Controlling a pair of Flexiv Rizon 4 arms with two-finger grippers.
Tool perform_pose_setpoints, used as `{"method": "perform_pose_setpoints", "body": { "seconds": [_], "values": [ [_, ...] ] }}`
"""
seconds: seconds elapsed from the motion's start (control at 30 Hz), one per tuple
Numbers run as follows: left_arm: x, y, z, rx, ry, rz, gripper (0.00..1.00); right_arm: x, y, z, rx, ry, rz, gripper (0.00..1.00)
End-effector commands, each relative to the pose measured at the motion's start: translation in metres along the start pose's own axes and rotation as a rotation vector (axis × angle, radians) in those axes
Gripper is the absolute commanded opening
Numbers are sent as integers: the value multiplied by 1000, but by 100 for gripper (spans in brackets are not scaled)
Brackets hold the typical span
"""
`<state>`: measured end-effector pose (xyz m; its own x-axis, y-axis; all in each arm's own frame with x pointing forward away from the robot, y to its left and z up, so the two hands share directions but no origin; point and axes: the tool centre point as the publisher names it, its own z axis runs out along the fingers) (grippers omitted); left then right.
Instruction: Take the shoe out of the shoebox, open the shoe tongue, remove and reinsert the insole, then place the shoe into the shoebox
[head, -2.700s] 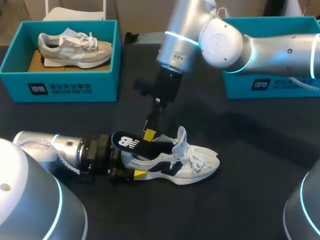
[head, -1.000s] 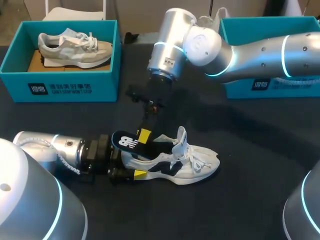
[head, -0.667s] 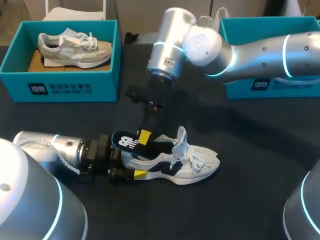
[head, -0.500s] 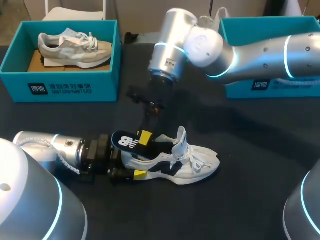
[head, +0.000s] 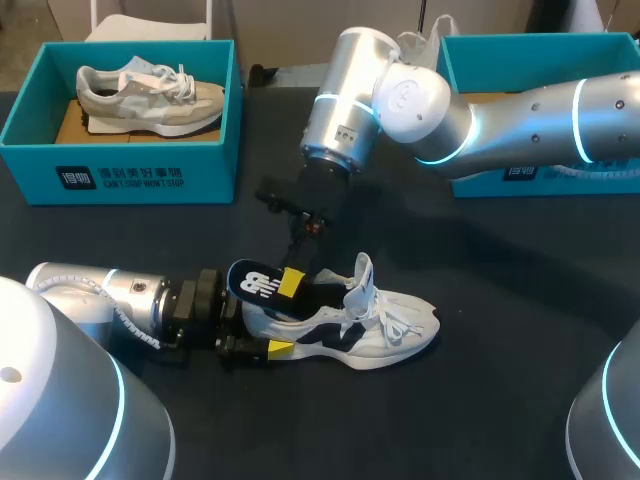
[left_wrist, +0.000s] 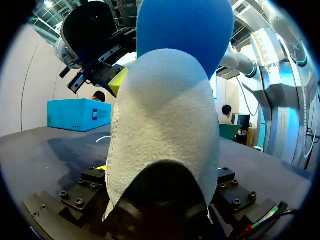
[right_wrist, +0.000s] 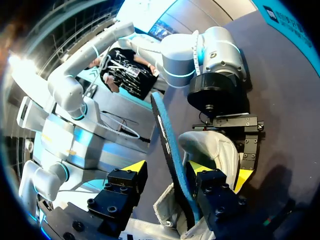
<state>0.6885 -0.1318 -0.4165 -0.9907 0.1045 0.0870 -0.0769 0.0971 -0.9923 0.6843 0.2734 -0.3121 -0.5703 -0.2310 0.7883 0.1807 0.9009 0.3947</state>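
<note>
Head view: I'm clamping shoe (head: 370, 325) heel in left gripper (head: 270, 325), lower middle of frame, toe pointing right. Right gripper (head: 292, 280) hanging at insole (head: 262, 285), which is sticking up from heel.

Left wrist view: heel filling gap between fingers.

Right wrist view: fingers standing wide, insole running lengthwise between, touching one only; gripping nothing.

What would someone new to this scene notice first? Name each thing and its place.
The white shoe in the middle of the table draws the eye, its heel clamped by the left gripper and a dark insole sticking up out of it. The right gripper hangs over it with its fingers either side of the insole. At the back left a teal shoebox holds a grey shoe.
</note>
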Motion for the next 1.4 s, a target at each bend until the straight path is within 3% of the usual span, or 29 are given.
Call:
{"method": "perform_pose_setpoints", "body": {
  "seconds": [0.03, 0.27, 0.9, 1.1, 1.2, 1.33, 1.4],
  "values": [
    [0, 0, 0, 1, -2, 0, 0, 4, -2, 4, -3, -17, 12, 52],
    [0, 0, 0, 1, -2, 0, 0, -2, -8, 5, -27, -14, 0, 55],
    [0, 0, 0, 1, -2, 0, 0, -9, -10, 8, -48, -5, 11, 45],
    [0, 0, 0, 1, -2, 0, 0, -10, -8, 7, -52, -9, 8, 29],
    [0, 0, 0, 1, -2, 0, 0, -9, -6, 6, -50, -11, 6, 16],
    [0, 0, 0, 1, -2, 0, 0, -8, -4, 5, -45, -16, 4, 10],
    [0, 0, 0, 1, -2, 0, 0, -7, -3, 4, -43, -18, 4, 0]
  ]
}}
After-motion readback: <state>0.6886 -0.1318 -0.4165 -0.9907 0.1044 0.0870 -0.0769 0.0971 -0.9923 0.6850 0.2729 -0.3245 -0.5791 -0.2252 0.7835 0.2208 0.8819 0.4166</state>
